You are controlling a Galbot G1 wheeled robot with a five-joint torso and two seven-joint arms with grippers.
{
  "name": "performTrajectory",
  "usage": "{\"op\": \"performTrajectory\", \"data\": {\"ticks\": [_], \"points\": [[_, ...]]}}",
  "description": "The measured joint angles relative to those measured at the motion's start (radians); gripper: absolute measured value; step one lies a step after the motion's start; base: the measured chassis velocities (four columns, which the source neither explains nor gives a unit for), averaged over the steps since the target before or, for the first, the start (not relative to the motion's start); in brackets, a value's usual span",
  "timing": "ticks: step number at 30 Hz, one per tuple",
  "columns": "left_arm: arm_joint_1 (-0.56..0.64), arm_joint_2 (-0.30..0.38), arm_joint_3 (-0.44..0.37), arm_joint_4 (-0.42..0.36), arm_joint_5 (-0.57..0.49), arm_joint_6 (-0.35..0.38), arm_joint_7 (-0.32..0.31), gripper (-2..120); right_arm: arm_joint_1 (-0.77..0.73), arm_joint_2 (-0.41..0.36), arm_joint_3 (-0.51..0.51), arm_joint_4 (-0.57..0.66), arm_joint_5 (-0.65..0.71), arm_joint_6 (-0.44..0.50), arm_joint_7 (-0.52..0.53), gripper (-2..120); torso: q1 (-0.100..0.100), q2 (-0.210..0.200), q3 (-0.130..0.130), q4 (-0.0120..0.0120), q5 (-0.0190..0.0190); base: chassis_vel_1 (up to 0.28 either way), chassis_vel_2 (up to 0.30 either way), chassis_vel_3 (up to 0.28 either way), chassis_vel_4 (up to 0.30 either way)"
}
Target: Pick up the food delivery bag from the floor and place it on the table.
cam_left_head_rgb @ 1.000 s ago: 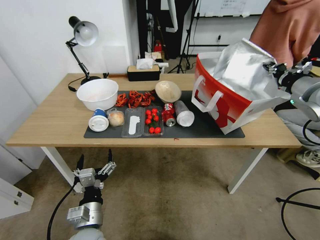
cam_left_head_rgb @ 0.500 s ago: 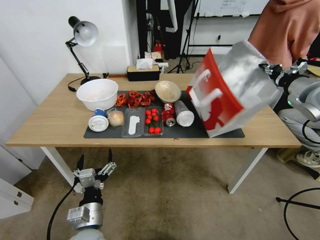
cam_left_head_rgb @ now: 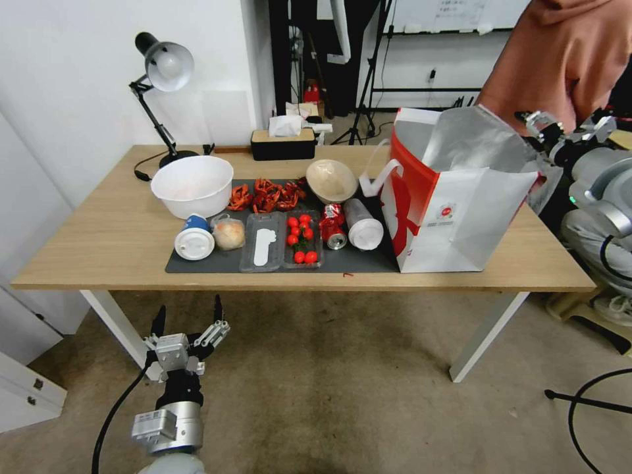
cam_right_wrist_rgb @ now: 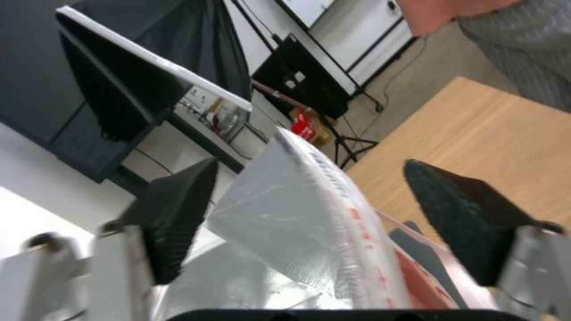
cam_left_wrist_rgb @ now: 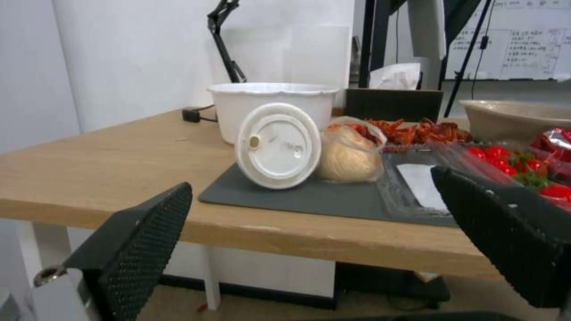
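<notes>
The food delivery bag [cam_left_head_rgb: 454,210] stands upright on the right end of the table [cam_left_head_rgb: 99,243], its base partly on the dark grey mat [cam_left_head_rgb: 368,263]. Its foil lining gapes open at the top and a white handle hangs toward the bowls. My right gripper [cam_left_head_rgb: 541,130] is open at the bag's upper right rim; in the right wrist view the foil edge [cam_right_wrist_rgb: 285,209] lies between the spread fingers [cam_right_wrist_rgb: 452,214] of the right gripper [cam_right_wrist_rgb: 309,166], touching neither. My left gripper [cam_left_head_rgb: 187,309] is held open at about tabletop height, pointing forward, before the table's front edge, the left gripper [cam_left_wrist_rgb: 309,183] holding nothing.
On the mat lie a white bowl [cam_left_head_rgb: 192,184], a lidded cup [cam_left_head_rgb: 195,238], red crayfish [cam_left_head_rgb: 266,194], a tomato tray [cam_left_head_rgb: 301,238], a can [cam_left_head_rgb: 334,227] and a beige bowl [cam_left_head_rgb: 331,179]. A lamp [cam_left_head_rgb: 161,72] and tissue box [cam_left_head_rgb: 283,141] stand behind. A person [cam_left_head_rgb: 566,52] stands by the bag.
The bag was tilted and held at its rim by my right gripper; it now stands upright on the table and the right gripper has opened off it. Left arm unchanged.
</notes>
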Motion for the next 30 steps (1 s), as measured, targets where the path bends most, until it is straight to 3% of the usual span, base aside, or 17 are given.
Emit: {"op": "performTrajectory", "data": {"ticks": [2,5,18,30], "points": [[-0.002,0.005,-0.002,-0.002,-0.006,0.002,0.000,100,-0.016,-0.007,0.016,0.016,-0.020,0.003,-0.013,95,0.000,0.000,0.000,-0.0004,0.0001,0.000,0.000,0.000,0.000],[-0.003,0.010,-0.004,-0.002,-0.010,0.003,-0.001,100,-0.029,-0.012,0.027,0.034,-0.056,0.010,-0.015,99,0.000,0.000,0.000,-0.0002,-0.0001,0.000,0.000,0.000,0.000],[-0.002,0.012,-0.003,-0.007,-0.013,0.003,-0.006,100,-0.108,-0.064,0.075,0.125,-0.362,0.095,-0.100,100,0.000,0.000,0.000,-0.0001,0.0000,0.000,0.000,0.000,0.000],[0.001,0.010,-0.006,-0.016,-0.014,0.001,-0.010,100,-0.311,-0.107,0.207,0.240,-0.449,0.123,-0.192,100,0.000,0.000,0.000,-0.0001,0.0000,0.000,0.000,0.000,0.000]]}}
